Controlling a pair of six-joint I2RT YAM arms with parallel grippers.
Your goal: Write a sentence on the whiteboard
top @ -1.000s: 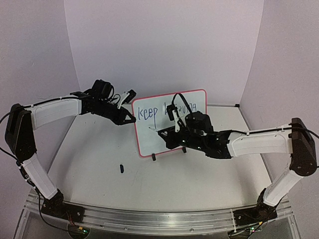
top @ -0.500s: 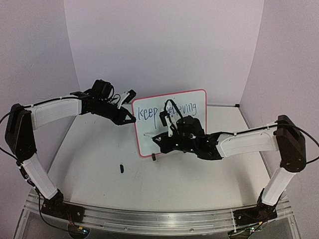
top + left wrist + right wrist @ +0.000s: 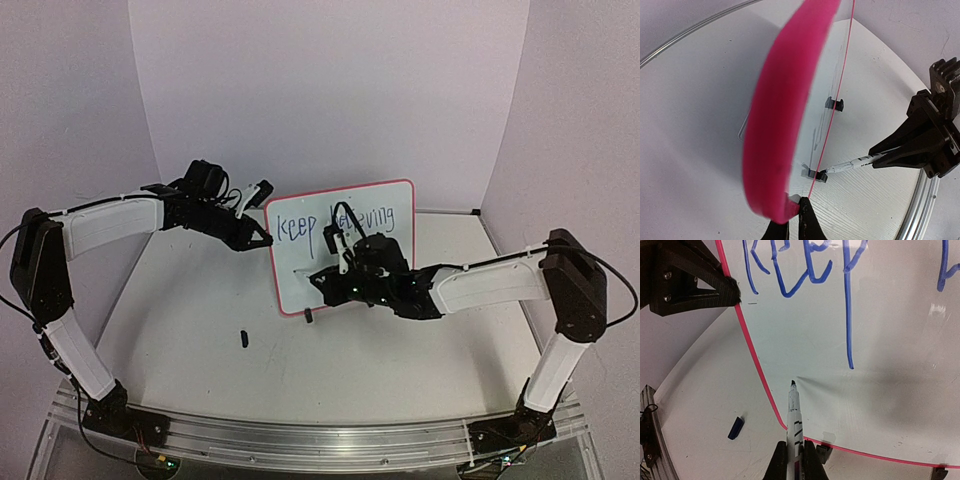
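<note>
Whiteboard [image 3: 297, 262] position: upright on two black clip feet [image 3: 309, 316] at the middle of the surface [image 3: 200, 330], nearer the far edge than the near edge. Its long axis runs left to right, roughly along the far edge, and the written face points toward the near edge.

Left tool [image 3: 266, 238]: closed on the whiteboard's left edge, near the upper left corner. In the left wrist view the fingers [image 3: 805, 222] pinch the red border.

Right tool [image 3: 322, 278]: closed on a marker [image 3: 793, 410], gripping the barrel with the nib end projecting forward. The marker's long axis runs from the tool toward the board face, nib leading. The nib sits at the lower left part of the face, below the first word and close to the left border. Whether the nib touches the face cannot be told.

Sentence [image 3: 345, 222]: blue handwriting along the top of the face. "Keep" reads clearly at the left; the second word is partly hidden by the right arm, and a long vertical stroke descends from the "p" of the first.

A dark blue marker cap [image 3: 243, 338] lies on the surface, between the whiteboard's lower left corner and the near edge.
</note>
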